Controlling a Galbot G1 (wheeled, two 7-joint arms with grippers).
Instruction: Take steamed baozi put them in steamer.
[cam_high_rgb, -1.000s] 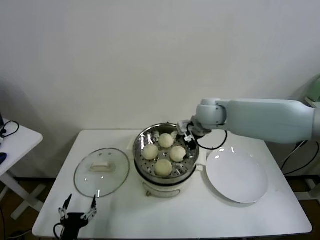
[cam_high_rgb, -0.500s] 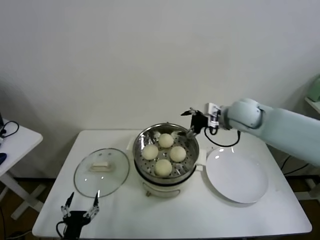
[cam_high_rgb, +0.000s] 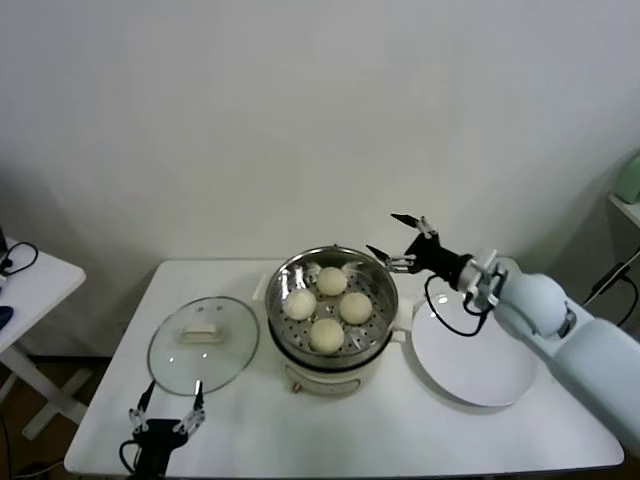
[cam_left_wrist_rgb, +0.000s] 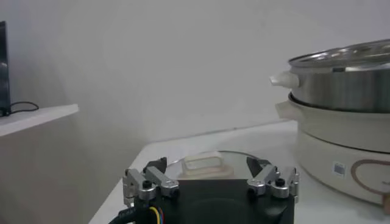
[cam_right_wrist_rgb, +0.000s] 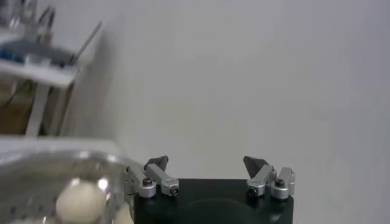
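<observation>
Several cream-white baozi (cam_high_rgb: 331, 281) lie inside the steel steamer (cam_high_rgb: 284, 275), which sits on its cream pot base at the table's middle. My right gripper (cam_high_rgb: 396, 238) is open and empty, raised just right of the steamer's rim and above it. In the right wrist view the open gripper (cam_right_wrist_rgb: 206, 162) faces the wall, with one baozi (cam_right_wrist_rgb: 80, 201) and the steamer rim (cam_right_wrist_rgb: 61, 151) at the side. My left gripper (cam_high_rgb: 167, 405) is open and empty, parked at the table's front left edge; in the left wrist view (cam_left_wrist_rgb: 206, 167) it faces the glass lid.
A round glass lid (cam_high_rgb: 204, 343) lies flat left of the steamer. A flat white plate (cam_high_rgb: 473, 353) lies right of it, under my right arm. A small side table (cam_high_rgb: 30, 280) stands at far left.
My right arm has drawn back to the right, away from over the steamer, and its gripper has lifted clear of the rim. My left gripper has barely shifted.
</observation>
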